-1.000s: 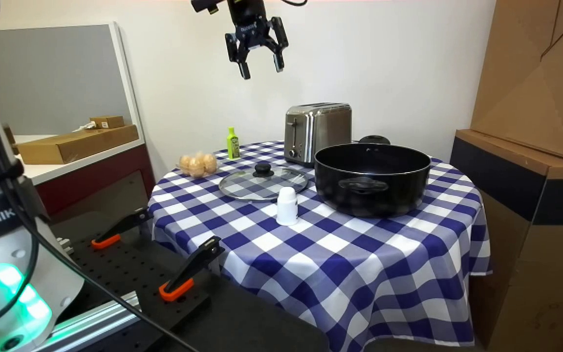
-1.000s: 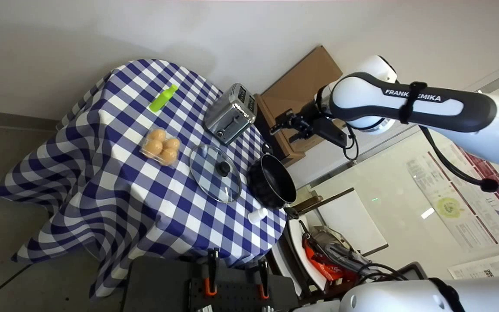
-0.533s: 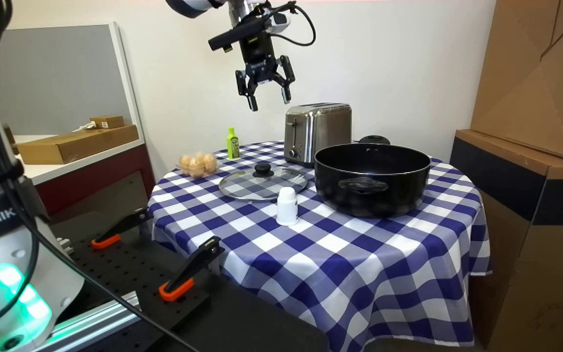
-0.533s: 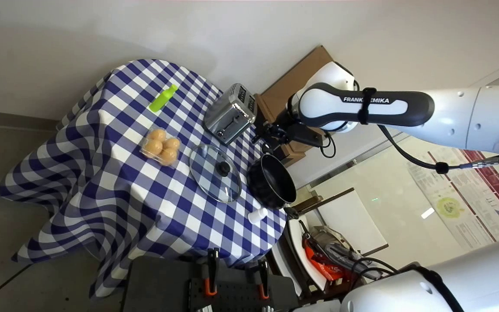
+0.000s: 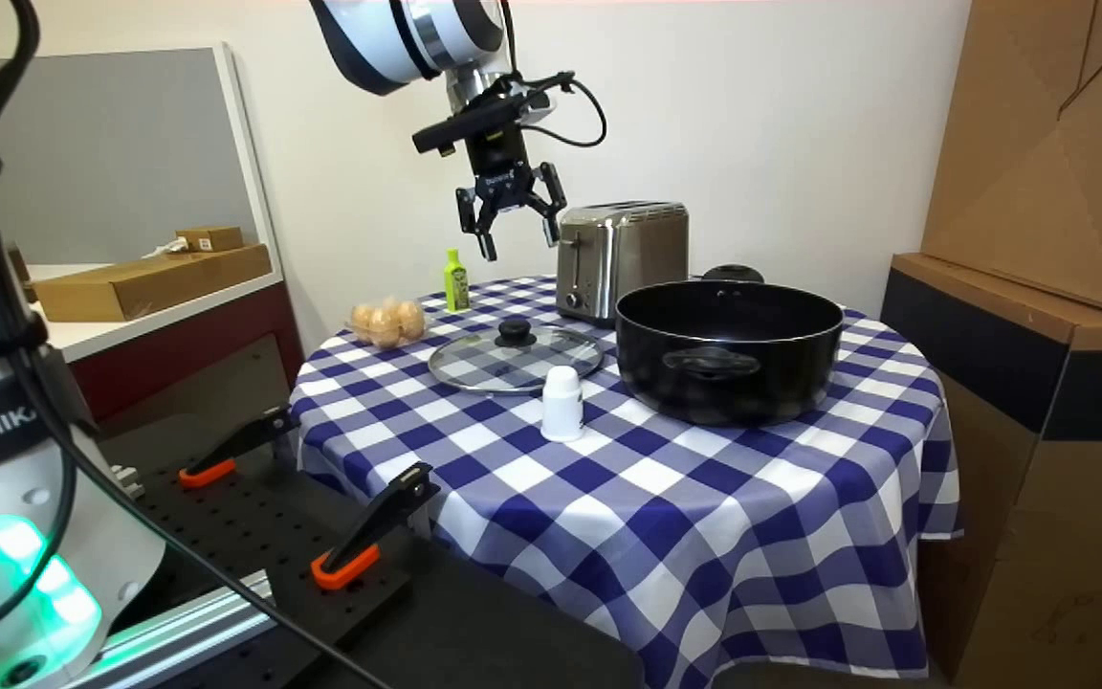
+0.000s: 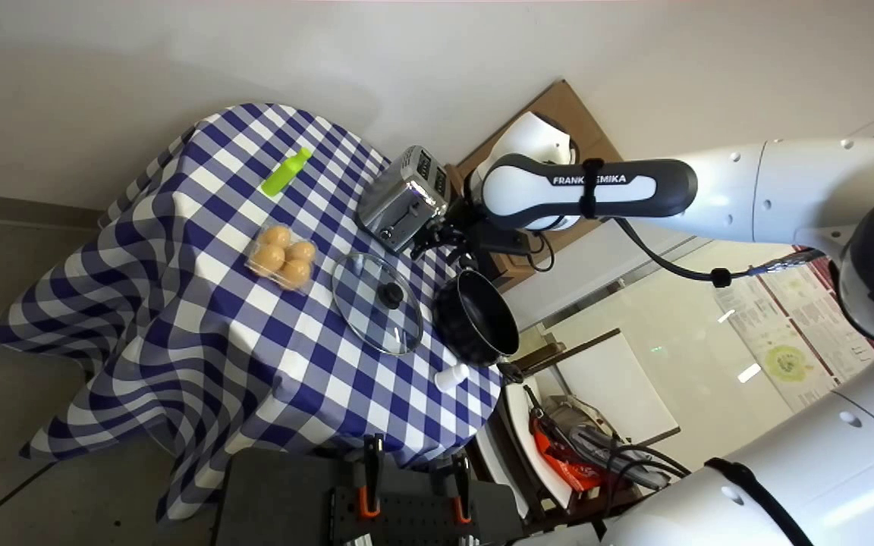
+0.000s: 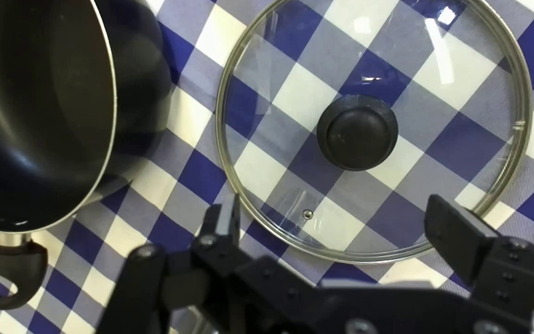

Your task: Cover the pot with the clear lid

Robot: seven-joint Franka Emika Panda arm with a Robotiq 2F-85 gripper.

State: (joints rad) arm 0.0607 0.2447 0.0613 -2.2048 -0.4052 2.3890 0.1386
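Observation:
The black pot (image 5: 728, 373) stands upright and uncovered on the checked tablecloth; it also shows in an exterior view (image 6: 463, 326) and at the left of the wrist view (image 7: 40, 102). The clear lid (image 5: 474, 364) lies flat on the cloth beside the pot, knob up. It shows whole in an exterior view (image 6: 365, 303) and nearly whole in the wrist view (image 7: 383, 185). My gripper (image 5: 519, 247) is open and empty, in the air above the lid's level, near the toaster. In the wrist view the fingers (image 7: 333, 200) stand apart below the dark knob (image 7: 357, 132).
A steel toaster (image 5: 623, 258) stands behind the lid and pot, close to the gripper. A white shaker (image 5: 562, 407) stands in front of the lid. Eggs in a clear pack (image 5: 386, 323) and a green bottle (image 5: 456, 282) are on the table. Cardboard boxes (image 5: 1039, 383) stand beside the table.
My gripper has come down from high up toward the table, beside the toaster. It stays open. The lid, pot and other things have not moved.

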